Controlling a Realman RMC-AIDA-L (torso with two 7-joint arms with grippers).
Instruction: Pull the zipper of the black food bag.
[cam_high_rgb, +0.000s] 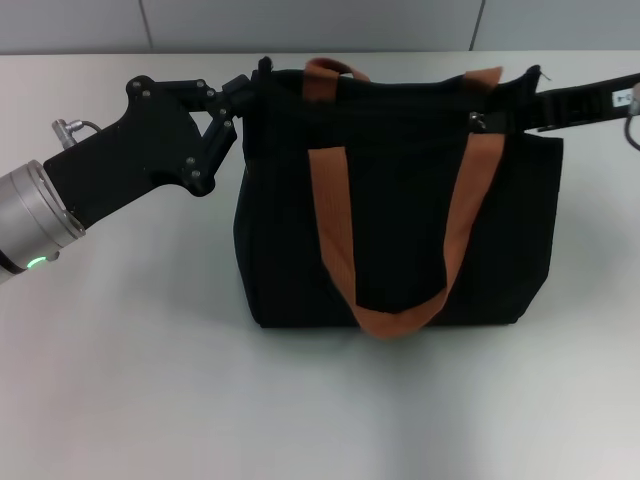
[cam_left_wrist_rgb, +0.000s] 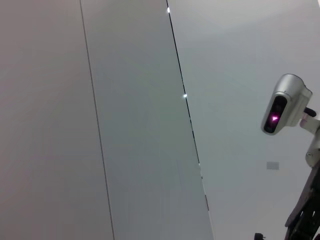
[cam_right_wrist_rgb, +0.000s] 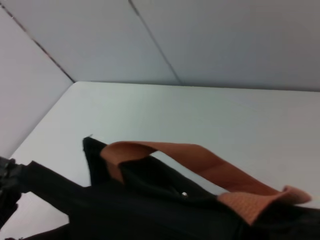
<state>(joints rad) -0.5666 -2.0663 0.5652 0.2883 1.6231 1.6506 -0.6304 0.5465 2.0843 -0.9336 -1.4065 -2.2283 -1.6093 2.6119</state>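
The black food bag (cam_high_rgb: 400, 230) lies on the white table with one orange-brown strap down its face and the other at its back edge. My left gripper (cam_high_rgb: 250, 95) is at the bag's top left corner, shut on the fabric there. My right gripper (cam_high_rgb: 492, 118) reaches in from the right and rests on the bag's top edge. The small silver zipper pull (cam_high_rgb: 475, 122) shows right at its tip. The right wrist view shows the bag (cam_right_wrist_rgb: 150, 210), a strap (cam_right_wrist_rgb: 200, 160) and a small silver spot (cam_right_wrist_rgb: 184, 194) on the top edge. The left wrist view shows no bag.
The white table (cam_high_rgb: 130, 350) extends in front and to both sides of the bag. A grey panelled wall (cam_high_rgb: 300, 25) stands behind it. The left wrist view shows wall panels and a silver camera on a stand (cam_left_wrist_rgb: 280, 110).
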